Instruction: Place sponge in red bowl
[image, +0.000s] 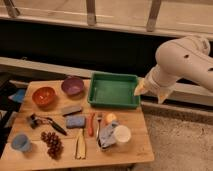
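Note:
A blue sponge (76, 121) lies flat near the middle of the wooden table (135, 150). The red bowl (44, 96) stands at the table's back left and looks empty. My gripper (149, 93) hangs at the end of the white arm (182, 62), above the right rim of the green tray, far to the right of both sponge and bowl. It holds nothing that I can see.
A purple bowl (73, 85) stands next to the red bowl, and a green tray (114, 90) to its right. A grey block (71, 109), black tool (46, 123), grapes (52, 143), blue cup (20, 142), banana (80, 148), red pepper (91, 124), orange fruit (110, 118) and white cup (121, 134) lie around the sponge.

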